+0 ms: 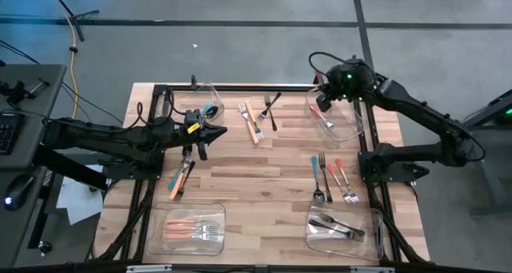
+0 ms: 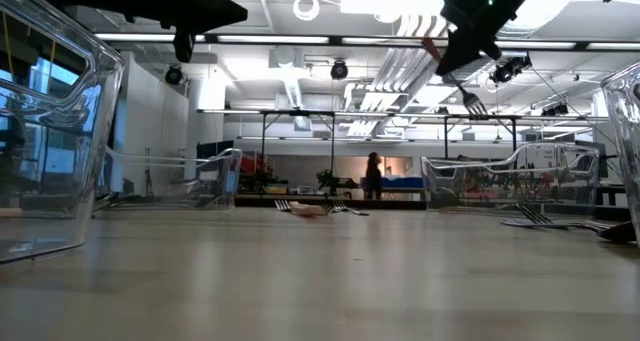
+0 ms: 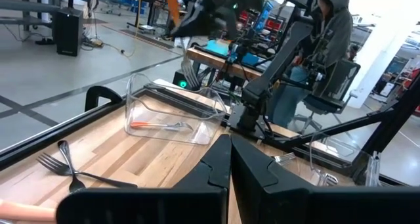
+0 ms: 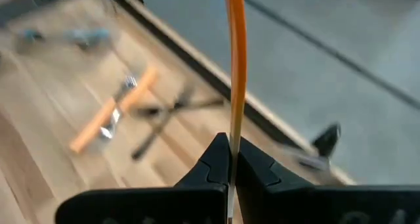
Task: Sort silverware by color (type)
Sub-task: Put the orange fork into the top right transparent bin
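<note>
My right gripper (image 1: 325, 98) hangs above the far-right clear bin (image 1: 352, 129), shut on a red-orange-handled fork (image 2: 452, 73) whose tines (image 2: 476, 103) point down. Another red-orange fork (image 3: 157, 125) lies in that bin. My left gripper (image 1: 216, 133) is shut and empty, over the table beside the far-left bin (image 1: 210, 93). Loose silverware lies flat on the wood: orange-handled pieces (image 1: 253, 121) and black forks (image 1: 270, 107) at the far middle, a teal and a black piece (image 1: 181, 178) at left, and teal, black and red ones (image 1: 332, 179) at right. My right gripper pinches the fork's red-orange handle (image 4: 233, 122) between its two fingers. The handle's free end (image 4: 235, 40) sticks out past the fingertips. The fork is lifted clear and tilted, handle end high (image 2: 430, 49) and tines low, above the bin.
The near-left bin (image 1: 178, 213) holds orange-handled forks (image 1: 192, 230). The near-right bin (image 1: 372, 241) holds black silverware (image 1: 336, 226). A teal piece (image 1: 210, 110) sits in the far-left bin. A person in a hooded top (image 3: 331, 33) stands beyond the table's right side. Bare wood (image 1: 256, 193) lies mid-table.
</note>
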